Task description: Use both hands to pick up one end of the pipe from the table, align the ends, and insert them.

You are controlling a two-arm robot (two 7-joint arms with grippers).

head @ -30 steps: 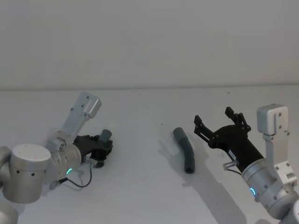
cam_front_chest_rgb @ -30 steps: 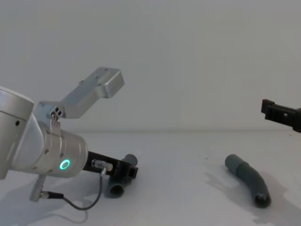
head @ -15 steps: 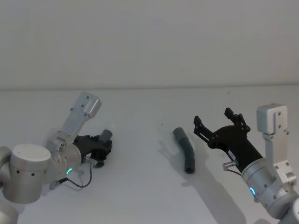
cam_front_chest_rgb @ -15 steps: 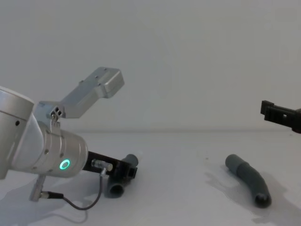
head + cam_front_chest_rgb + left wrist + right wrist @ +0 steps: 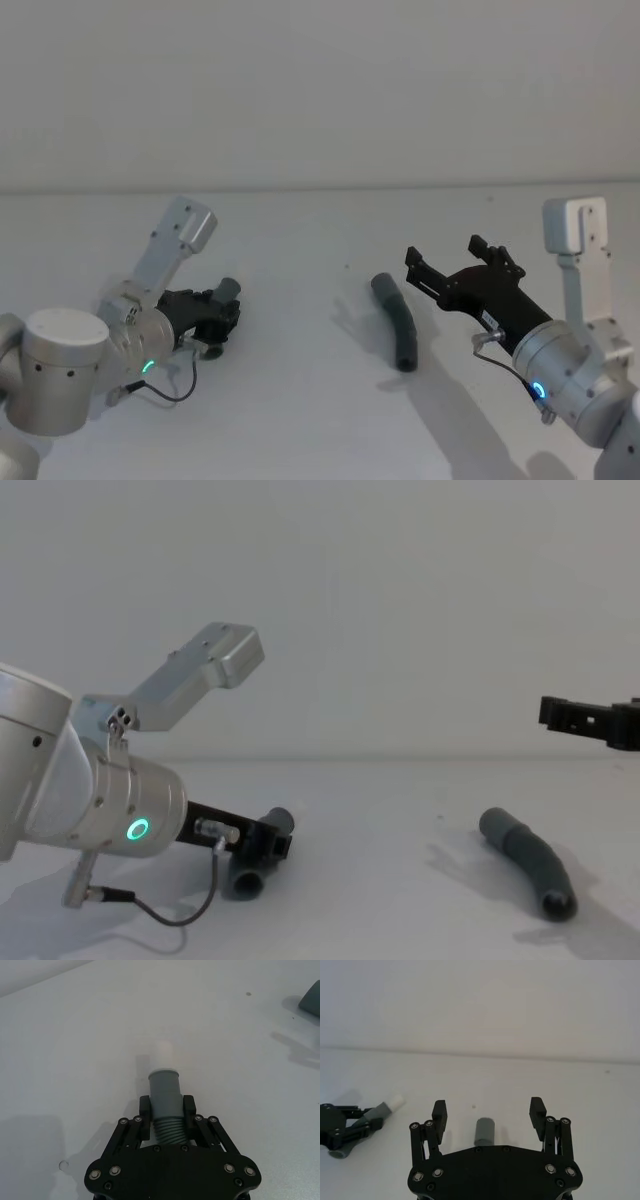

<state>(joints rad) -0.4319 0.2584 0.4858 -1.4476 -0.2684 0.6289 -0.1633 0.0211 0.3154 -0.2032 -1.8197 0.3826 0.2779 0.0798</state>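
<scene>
**White table [image 5: 300, 430]: L gripper [image 5: 220, 312] closed on left pipe piece [image 5: 228, 290], R gripper [image 5: 447, 253] open near right pipe piece [image 5: 398, 320]**

Head view: the plain white table stands before a bare light wall [image 5: 320, 90]. The L gripper is low on the left side, jaws closed around the left pipe piece. This piece is tilted, w/ its upper end pointing away from the robot. A green ring [image 5: 148, 367] glows on the L wrist. The right pipe piece, dark grey and gently curved, lies flat right of the table's middle. The R gripper is just beside it on the right, jaws wide apart and not touching it.

Chest view: the L gripper reaches in from the left, low over the table, w/ the left pipe piece clamped across its fingers. The lower mouth of the piece is at the table; I cannot tell if it touches. The right pipe piece lies on the table at the right. The R gripper shows at the right edge, clearly higher than this piece.

L wrist view: both fingers [image 5: 145, 1110] press on the ribbed part of the left pipe piece. Beyond them comes a smooth grey collar, then a white tip [image 5: 161, 1054]. One end of the right pipe piece shows at the edge, well apart.

R wrist view: the R gripper's fingers are spread. The round end of the right pipe piece shows in the gap, farther ahead on the table, apart from both fingers. The L gripper w/ its piece is far off at the side.
</scene>
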